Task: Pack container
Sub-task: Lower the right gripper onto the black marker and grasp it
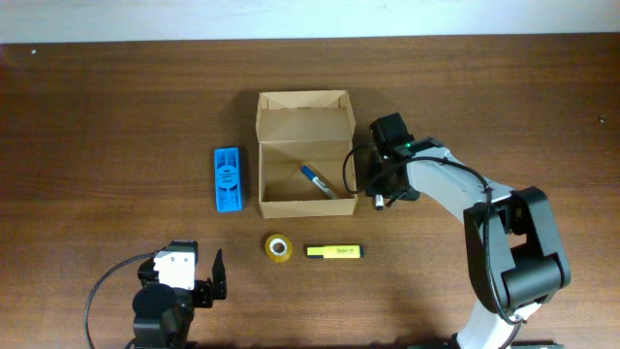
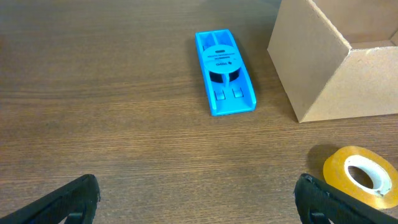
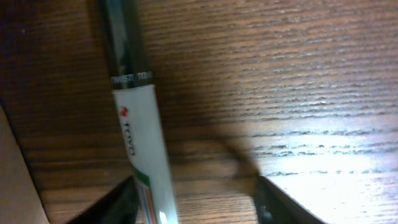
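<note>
The tan cardboard container (image 1: 263,145) stands open at mid-table, its flap lid folded back, with a blue marker (image 1: 318,181) lying inside. My right gripper (image 1: 376,189) is open and low at the box's right side. In the right wrist view its jaws (image 3: 196,202) straddle a white marker with a dark cap (image 3: 138,137) that lies on the table by the left finger, next to the box wall (image 3: 12,180). My left gripper (image 1: 184,269) is open and empty near the front left; in its wrist view its jaws (image 2: 196,199) sit above bare wood.
A flat blue eraser block (image 1: 227,178) lies left of the box and also shows in the left wrist view (image 2: 224,71). A yellow tape roll (image 1: 278,247) and a yellow highlighter (image 1: 334,251) lie in front of the box. The tape roll (image 2: 362,176) is by my left gripper's right finger.
</note>
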### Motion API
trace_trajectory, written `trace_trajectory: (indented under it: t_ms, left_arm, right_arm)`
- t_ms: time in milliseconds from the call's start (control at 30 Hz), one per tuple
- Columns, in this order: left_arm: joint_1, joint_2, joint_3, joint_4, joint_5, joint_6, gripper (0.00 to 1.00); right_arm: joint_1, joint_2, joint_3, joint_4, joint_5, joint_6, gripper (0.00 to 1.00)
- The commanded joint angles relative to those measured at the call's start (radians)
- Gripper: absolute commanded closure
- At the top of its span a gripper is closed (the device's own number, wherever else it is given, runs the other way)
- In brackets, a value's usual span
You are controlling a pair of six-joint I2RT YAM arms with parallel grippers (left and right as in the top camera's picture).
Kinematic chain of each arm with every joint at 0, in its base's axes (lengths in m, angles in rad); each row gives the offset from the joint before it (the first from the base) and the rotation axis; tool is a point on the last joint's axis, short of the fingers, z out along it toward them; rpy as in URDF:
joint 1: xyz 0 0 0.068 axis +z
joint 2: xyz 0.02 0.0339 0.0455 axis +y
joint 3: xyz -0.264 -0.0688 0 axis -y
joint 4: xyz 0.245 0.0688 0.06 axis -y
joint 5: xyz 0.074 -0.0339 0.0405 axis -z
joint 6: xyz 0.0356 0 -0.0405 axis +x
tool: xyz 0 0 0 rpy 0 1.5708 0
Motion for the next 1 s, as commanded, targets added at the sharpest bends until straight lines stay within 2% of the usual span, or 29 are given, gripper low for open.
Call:
trace_trajectory:
  t_ms: [0,100,267,500,767,867,967]
  left_arm:
    - [0.006,-0.005,-0.006,0.002,-0.006,0.019,0.00]
    - [0.006,-0.005,-0.006,0.002,-0.006,0.019,0.00]
    - [0.006,-0.005,-0.006,0.002,-0.006,0.019,0.00]
    - [0.006,-0.005,-0.006,0.002,-0.006,0.019,0.00]
    - [0.006,-0.005,-0.006,0.002,-0.006,0.019,0.00]
    - [0.006,-0.005,-0.006,0.002,-0.006,0.019,0.00]
    - [0.006,-0.005,-0.006,0.002,-0.006,0.019,0.00]
  right_arm:
    - [-0.007,0.024,-0.006,0.005,-0.011,0.009,0.57]
    - [-0.008,0.024,-0.006,0.005,-0.011,0.009,0.73]
    - [-0.008,0.024,-0.006,0.004,0.000,0.008,0.86]
    - [-0.008,-0.006,0.002,-0.024,0.001,0.009,0.89]
    - [-0.008,-0.129,0.071,-0.108,0.005,0.000,0.89]
    - [-0.007,-0.202,0.108,-0.155,0.003,-0.037,0.89]
    - [0.006,-0.258,0.144,-0.174,-0.053,-0.175,0.90]
